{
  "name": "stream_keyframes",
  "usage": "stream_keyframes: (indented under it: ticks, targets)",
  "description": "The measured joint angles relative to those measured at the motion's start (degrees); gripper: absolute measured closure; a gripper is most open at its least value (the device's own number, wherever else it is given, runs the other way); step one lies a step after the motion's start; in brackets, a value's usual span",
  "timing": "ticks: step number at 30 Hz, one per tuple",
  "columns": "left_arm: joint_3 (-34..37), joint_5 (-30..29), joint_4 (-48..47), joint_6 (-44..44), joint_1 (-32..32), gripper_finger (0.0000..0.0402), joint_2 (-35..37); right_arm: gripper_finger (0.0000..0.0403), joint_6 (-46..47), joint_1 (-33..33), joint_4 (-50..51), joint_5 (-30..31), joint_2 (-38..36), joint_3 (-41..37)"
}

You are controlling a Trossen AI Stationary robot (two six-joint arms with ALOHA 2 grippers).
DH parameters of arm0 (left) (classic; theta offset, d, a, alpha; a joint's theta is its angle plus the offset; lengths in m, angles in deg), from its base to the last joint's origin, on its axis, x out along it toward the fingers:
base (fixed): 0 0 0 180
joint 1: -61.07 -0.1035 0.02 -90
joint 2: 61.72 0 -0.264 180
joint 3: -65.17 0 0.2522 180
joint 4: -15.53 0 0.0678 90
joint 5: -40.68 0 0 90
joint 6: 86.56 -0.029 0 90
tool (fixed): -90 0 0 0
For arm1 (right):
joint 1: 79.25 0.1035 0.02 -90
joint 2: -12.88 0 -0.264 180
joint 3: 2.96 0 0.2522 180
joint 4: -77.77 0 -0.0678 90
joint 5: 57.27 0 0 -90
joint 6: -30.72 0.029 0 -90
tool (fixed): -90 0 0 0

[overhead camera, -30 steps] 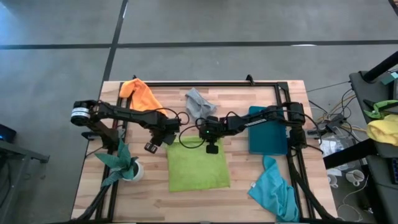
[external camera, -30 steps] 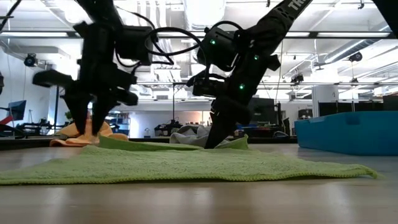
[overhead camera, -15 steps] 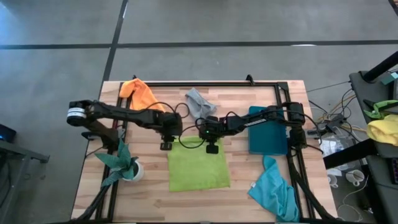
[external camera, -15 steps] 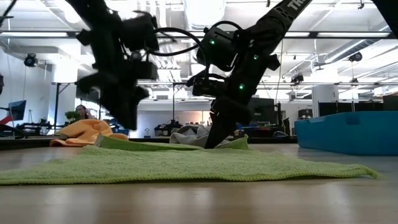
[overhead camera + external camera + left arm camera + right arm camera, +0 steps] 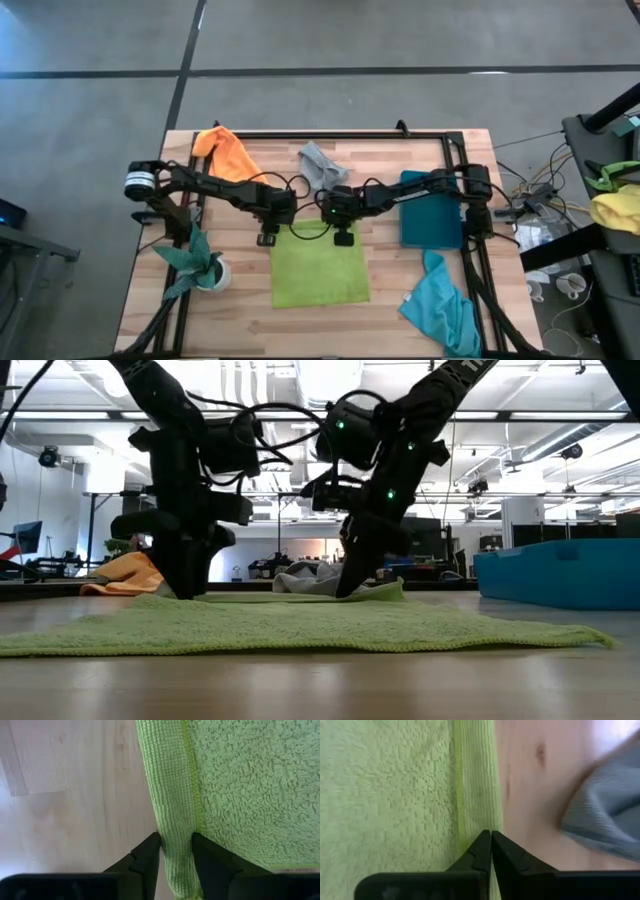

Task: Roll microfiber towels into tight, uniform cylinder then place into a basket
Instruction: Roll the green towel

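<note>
- The lime green microfiber towel (image 5: 320,265) lies flat on the light wooden surface (image 5: 400,330), in the middle toward the near edge; its far hem is folded over into a narrow band.
- The left tool (image 5: 176,851) stands at the far left corner of this towel, its two dark fingers (image 5: 148,854) set one on each side of the folded hem, which fills the gap between them; the tool is not yet clamped on the hem.
- The right tool (image 5: 491,849) stands at the far right corner of the same towel, its fingers pressed together on the edge of the hem.
- In the low view both tools come down steeply onto the towel's far edge.
- The grey crumpled cloth (image 5: 318,163) lies just beyond the right tool, near the far edge.
- The orange bunched cloth (image 5: 224,152) sits at the far left corner.
- The turquoise cloth (image 5: 440,305) hangs over the near right corner.
- The shallow rectangular teal-blue plastic bin (image 5: 430,212) sits at the right edge, by the right arm's base.
- A dark green leafy plant in a white pot (image 5: 200,262) stands near the left edge.
</note>
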Motion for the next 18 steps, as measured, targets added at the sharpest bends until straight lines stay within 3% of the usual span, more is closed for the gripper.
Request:
stream_keyframes:
  ticks: [7, 13, 18]
  targets:
    - [0.07, 0.0, 0.0, 0.0, -0.04, 0.0299, 0.07, 0.033, 1.62, -2.65, 7.08, -0.82, -4.0, -0.03]
    - [0.13, 0.02, -0.17, 0.02, -0.04, 0.0299, 0.02, 0.0267, 3.05, -6.24, 12.6, -11.72, -4.0, -0.6]
    - [0.18, 0.02, -0.22, 0.09, -0.02, 0.0299, 0.0, 0.0237, 3.27, -7.35, 13.68, -13.69, -4.13, -0.92]
